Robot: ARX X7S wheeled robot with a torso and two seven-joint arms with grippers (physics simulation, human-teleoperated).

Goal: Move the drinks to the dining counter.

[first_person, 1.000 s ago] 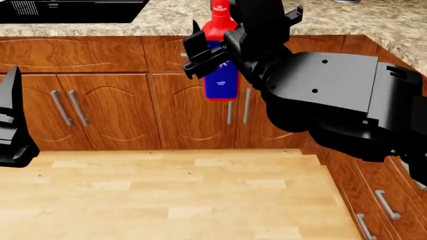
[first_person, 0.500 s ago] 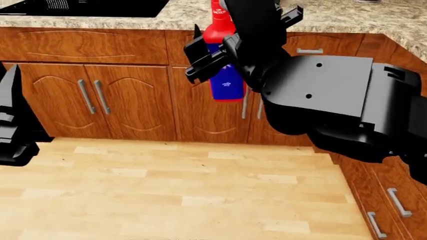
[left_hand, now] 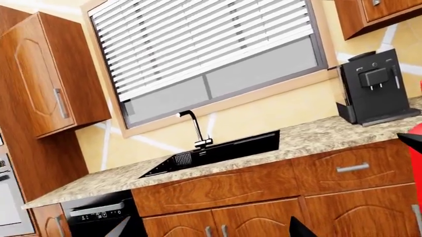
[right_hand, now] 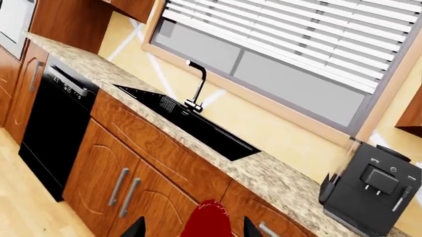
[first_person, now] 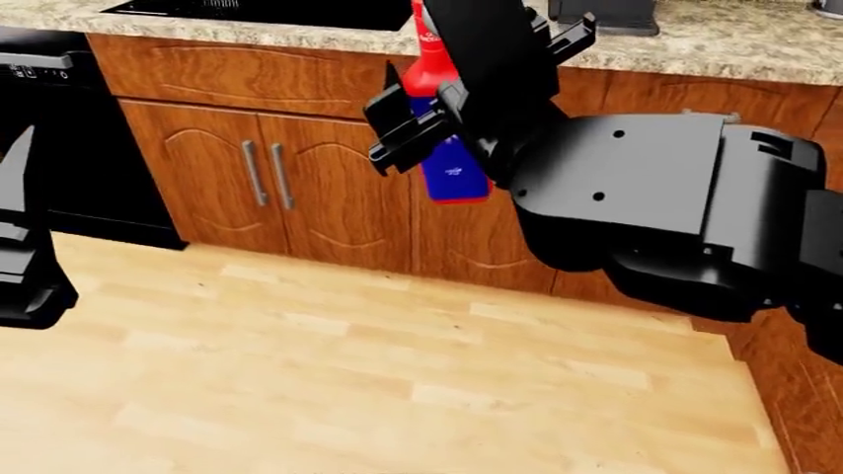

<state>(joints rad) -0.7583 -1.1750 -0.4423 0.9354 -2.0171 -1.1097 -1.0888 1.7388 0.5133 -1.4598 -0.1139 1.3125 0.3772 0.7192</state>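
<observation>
The blue rectangular bottle with a red cap hangs upright in mid-air between the fingers of the black right gripper, which is clamped on its upper body. It is held above the pale wooden floor, in front of the orange-brown cabinet doors under the brown speckled granite counter. The black left gripper sits at the near left edge; its jaw state cannot be made out.

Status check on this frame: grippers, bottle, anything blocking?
Right gripper shut on blue bottle, held off the floor. Left gripper empty, state unclear. Dining counter not in view; sink-side cabinets ahead.
</observation>
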